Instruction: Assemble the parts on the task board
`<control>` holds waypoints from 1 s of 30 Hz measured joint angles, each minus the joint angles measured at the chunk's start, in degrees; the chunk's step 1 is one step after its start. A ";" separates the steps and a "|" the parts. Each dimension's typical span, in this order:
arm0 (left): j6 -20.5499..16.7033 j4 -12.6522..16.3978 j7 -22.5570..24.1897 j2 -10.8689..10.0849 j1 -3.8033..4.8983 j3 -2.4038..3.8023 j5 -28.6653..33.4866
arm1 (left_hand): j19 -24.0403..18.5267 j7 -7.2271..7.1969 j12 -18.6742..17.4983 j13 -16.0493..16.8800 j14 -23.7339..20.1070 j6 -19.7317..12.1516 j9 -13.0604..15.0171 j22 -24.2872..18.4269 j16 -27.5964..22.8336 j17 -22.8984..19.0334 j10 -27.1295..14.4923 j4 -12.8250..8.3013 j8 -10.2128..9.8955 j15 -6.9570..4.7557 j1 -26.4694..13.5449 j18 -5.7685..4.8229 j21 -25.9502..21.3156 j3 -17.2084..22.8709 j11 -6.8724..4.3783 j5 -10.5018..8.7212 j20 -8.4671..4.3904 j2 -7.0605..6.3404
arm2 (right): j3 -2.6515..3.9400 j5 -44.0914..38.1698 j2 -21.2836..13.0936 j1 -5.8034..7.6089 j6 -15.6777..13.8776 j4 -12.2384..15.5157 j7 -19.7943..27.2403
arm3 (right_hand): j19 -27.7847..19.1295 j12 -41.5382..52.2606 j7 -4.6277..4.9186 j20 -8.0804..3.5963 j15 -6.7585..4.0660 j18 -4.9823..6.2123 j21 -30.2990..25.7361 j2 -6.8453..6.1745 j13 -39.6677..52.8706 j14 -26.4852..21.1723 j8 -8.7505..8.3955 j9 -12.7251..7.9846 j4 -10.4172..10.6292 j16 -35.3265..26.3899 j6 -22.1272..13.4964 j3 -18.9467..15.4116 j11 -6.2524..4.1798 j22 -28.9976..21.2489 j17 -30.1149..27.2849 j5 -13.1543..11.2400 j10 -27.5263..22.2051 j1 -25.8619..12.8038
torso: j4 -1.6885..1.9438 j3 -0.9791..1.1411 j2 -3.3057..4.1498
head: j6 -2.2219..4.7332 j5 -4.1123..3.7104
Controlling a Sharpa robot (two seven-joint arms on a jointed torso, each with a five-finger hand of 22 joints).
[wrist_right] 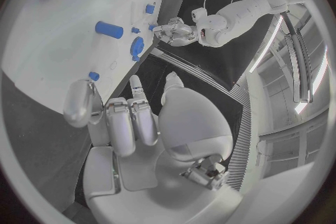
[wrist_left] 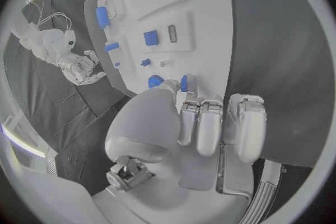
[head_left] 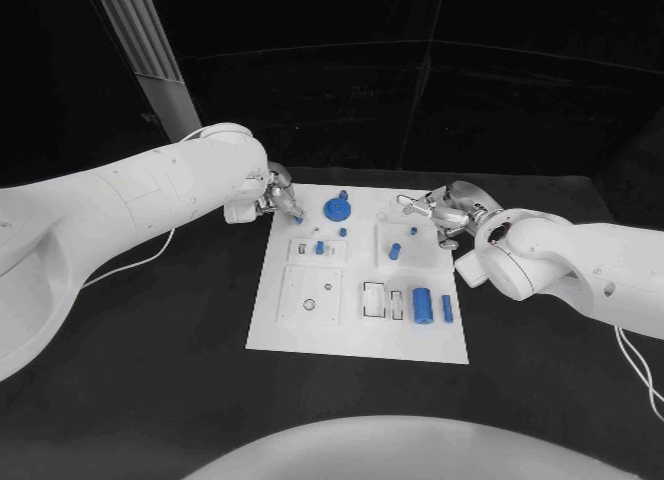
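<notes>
We see a black surface (head_left: 159, 370) in a dark room. The task board (head_left: 354, 335) lies mid-surface, blue parts (head_left: 422, 302) on it. Our left hand (head_left: 275, 197), fingertips at a small blue part, and right hand (head_left: 436, 212), fingers curled on nothing, flank its far corners.

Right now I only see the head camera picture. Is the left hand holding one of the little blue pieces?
Observer: The left wrist view shows the left hand with its fingertips right against a small blue part on the task board. I cannot tell whether it grips it.
Operator: Has the right hand got anything?
Observer: No. In the right wrist view its palm holds nothing and its fingers are apart.
Operator: Is anything near it?
Observer: Yes, that view shows a small blue piece on the board, close to one fingertip.
</notes>
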 measured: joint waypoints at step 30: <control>-4.73 14.40 6.71 -12.80 2.14 -0.01 7.86 | 0.00 -0.40 -0.41 0.19 0.01 0.81 1.19 0.00 0.00 0.00 0.60 -0.40 1.31 -0.01 -0.81 0.00 0.00 3.69 -0.61 0.21 0.00 -6.12 | 0.00 -0.02 -0.64 0.00 -0.28 -0.43 0.07 | 0.00 0.00 0.16 0.00 0.00 0.00 -0.28 0.23 0.00 0.00 0.22 -0.01 0.00 0.00 -0.25 0.00 0.00 0.00 0.00 0.00 0.00 0.23 | 0.13 0.02 -0.07 | -0.32 0.25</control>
